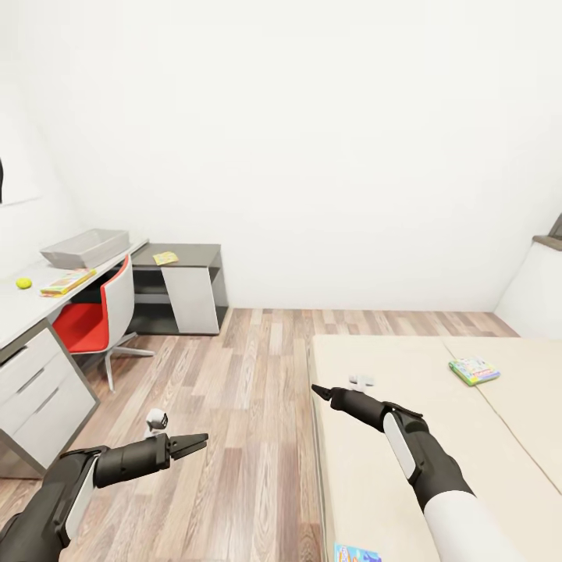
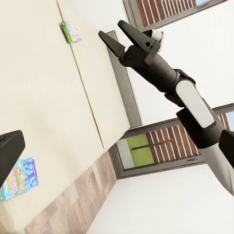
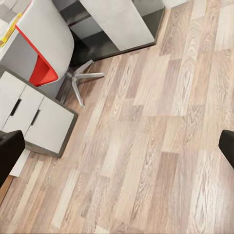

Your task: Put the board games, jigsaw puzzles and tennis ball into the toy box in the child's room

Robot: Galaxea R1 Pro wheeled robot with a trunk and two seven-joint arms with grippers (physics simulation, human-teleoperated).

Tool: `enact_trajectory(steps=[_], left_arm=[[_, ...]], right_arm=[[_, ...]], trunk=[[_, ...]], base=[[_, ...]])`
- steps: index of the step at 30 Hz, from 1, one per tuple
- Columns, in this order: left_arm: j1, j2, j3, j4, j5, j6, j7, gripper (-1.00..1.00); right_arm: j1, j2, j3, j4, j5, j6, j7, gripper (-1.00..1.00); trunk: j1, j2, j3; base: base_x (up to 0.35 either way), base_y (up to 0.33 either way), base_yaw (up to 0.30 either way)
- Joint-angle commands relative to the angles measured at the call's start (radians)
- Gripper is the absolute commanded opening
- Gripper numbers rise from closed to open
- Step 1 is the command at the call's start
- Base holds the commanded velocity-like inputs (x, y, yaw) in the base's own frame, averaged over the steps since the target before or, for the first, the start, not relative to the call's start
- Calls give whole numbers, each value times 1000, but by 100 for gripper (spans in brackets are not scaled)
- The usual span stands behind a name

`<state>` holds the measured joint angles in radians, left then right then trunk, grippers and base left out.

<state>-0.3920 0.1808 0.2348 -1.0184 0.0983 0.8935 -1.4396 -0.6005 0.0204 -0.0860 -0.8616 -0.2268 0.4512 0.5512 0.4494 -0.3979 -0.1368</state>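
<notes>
Right at the bottom edge of the head view sits a light blue game box (image 1: 357, 553) on the bed (image 1: 367, 484), basically under the right arm. Both claws are empty: the left claw (image 1: 197, 443) hangs over the floor with its jaws wide open, and the right claw (image 2: 119, 35) is spread open over the near side of the mattress. A second game, the green-edged one (image 1: 474, 371), lies further up the bed toward the far right.

Over on the worktop (image 1: 16, 312) are the grey toy box (image 1: 84, 247), the tennis ball (image 1: 24, 282) and a flat yellowish board (image 1: 68, 281) just beside the bin. Another small yellow thing (image 1: 165, 257) sits on the lower dark desk (image 1: 199, 254).

I'd guess the step is grabbing a bed game first. The blue one is closest, so tip the head down, bring the right claw over one long edge, and pinch across the thin side instead of flat-on. Watch the red chair (image 1: 105, 312) when rolling back to the bin.
</notes>
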Motion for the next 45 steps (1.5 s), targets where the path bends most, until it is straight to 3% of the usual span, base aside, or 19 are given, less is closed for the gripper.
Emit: enact_trajectory(steps=[1,31,45], left_arm=[[-1,0,0,0,1,10,-3,100],[-1,0,1,0,1,12,-2,100],[-1,0,0,0,1,12,-2,100]], right_arm=[[-1,1,-4,0,-6,8,3,100],[-1,1,-5,0,-6,8,3,100],[-1,0,-5,0,-6,9,3,100]], trunk=[[1,-2,-1],[1,-2,11],[1,-2,11]], base=[[0,0,0],[0,6,0],[0,205,0]])
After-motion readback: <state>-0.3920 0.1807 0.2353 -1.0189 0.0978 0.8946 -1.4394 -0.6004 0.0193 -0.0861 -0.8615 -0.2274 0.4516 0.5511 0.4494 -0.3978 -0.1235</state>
